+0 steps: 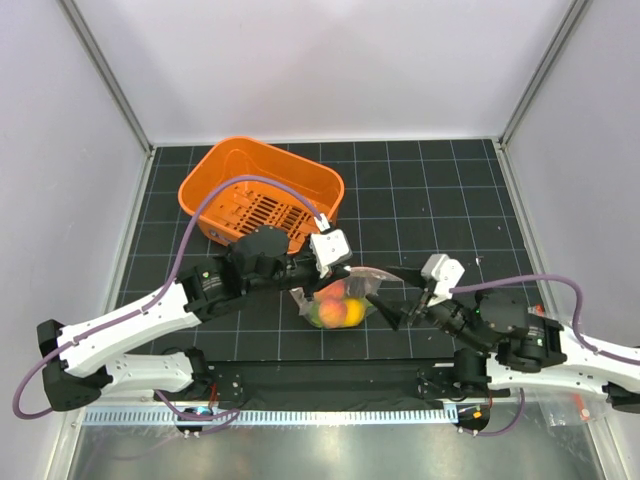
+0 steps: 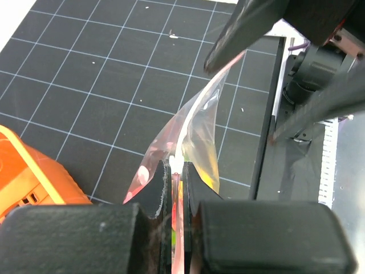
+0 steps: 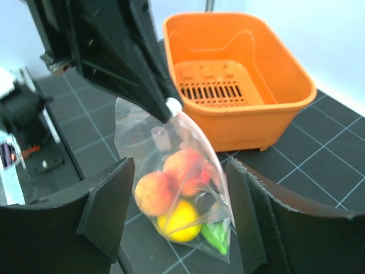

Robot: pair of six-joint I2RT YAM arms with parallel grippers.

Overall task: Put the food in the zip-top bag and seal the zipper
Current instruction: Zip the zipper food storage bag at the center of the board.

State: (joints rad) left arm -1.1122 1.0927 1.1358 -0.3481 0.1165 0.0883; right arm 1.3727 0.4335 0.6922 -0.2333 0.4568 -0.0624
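The clear zip-top bag (image 1: 345,292) hangs just over the mat with the food inside. In the right wrist view it holds two peach-orange balls (image 3: 155,192), a yellow fruit (image 3: 178,219), a green piece (image 3: 215,235) and a small dark piece. My left gripper (image 1: 347,272) is shut on the pink-red zipper (image 2: 178,184) at one end of the bag's mouth (image 3: 171,106) and holds the bag up. My right gripper (image 1: 387,293) is open, with one finger on each side of the bag (image 3: 188,171), and touches nothing that I can see.
The orange basket (image 1: 262,192) stands behind the bag, empty as far as I see; it also shows in the right wrist view (image 3: 239,74) and at the lower left of the left wrist view (image 2: 28,177). A black rail (image 1: 330,385) runs along the near edge of the mat.
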